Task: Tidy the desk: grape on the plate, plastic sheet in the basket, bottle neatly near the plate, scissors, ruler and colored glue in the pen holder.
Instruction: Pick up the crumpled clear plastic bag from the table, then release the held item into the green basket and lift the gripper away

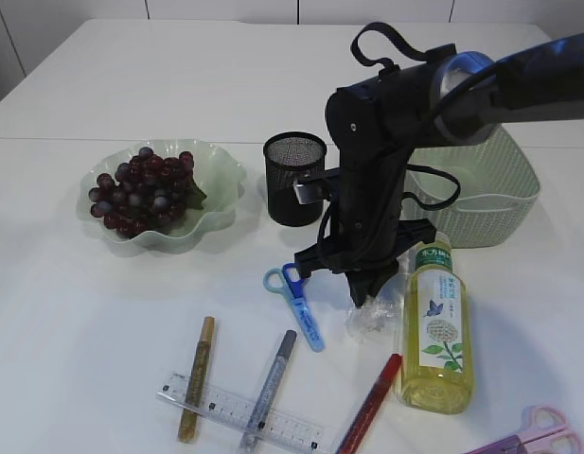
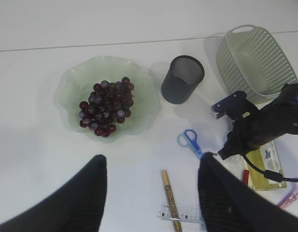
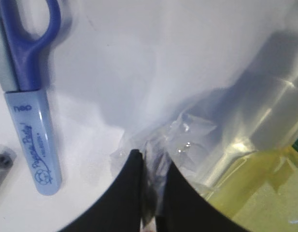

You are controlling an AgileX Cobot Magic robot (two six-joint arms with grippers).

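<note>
Presently: right gripper | jaws pinched together on crumpled plastic sheet, sheet on the table just beside bottle | basket lies at 1 o'clock from the grip, on the right arm's side | left gripper hangs apart, holding nothing.

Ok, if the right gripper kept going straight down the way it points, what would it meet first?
The crumpled clear plastic sheet: the right gripper has its jaws pinched on it already, with the white tabletop directly beneath, so barely any travel looks left.
</note>
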